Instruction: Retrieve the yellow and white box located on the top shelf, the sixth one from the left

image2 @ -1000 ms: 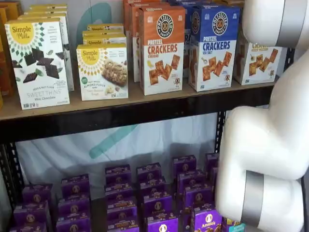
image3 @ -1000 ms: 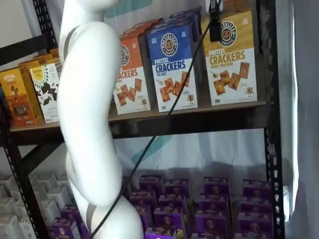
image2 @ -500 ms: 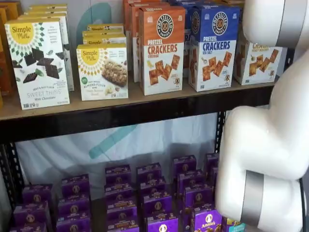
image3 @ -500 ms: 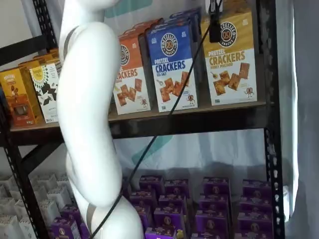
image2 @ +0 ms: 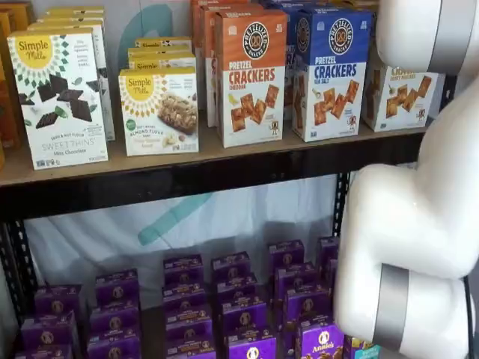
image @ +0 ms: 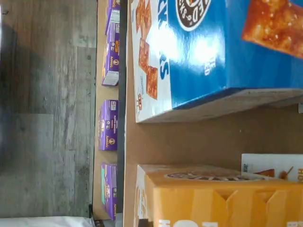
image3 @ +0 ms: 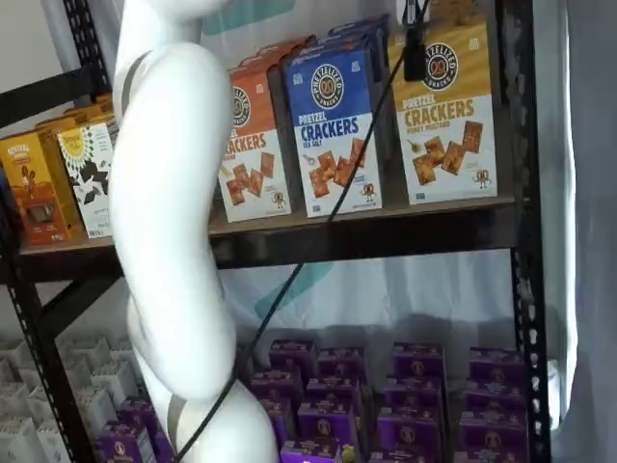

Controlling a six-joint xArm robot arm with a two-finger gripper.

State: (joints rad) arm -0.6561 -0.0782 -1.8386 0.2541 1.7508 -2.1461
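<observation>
The yellow and white box (image3: 448, 116) stands upright at the right end of the top shelf (image3: 366, 217), next to the blue Pretzel Crackers box (image3: 337, 125). In a shelf view the white arm hides part of the yellow and white box (image2: 400, 97). A black finger of my gripper (image3: 415, 48) hangs from the view's top edge in front of that box's upper left part, with a cable beside it. Only one finger shows, so no gap can be judged. The wrist view shows the box's yellow top (image: 222, 201) close by, beside the blue box (image: 227, 52).
An orange Pretzel Crackers box (image2: 251, 82) and white Simple Mills boxes (image2: 60, 97) stand further left on the shelf (image2: 187, 161). Several small purple boxes (image2: 239, 299) fill the level below. A black upright (image3: 521, 193) stands right of the yellow and white box. The white arm (image3: 169, 212) crosses the view.
The arm has shifted only very slightly. No box has moved.
</observation>
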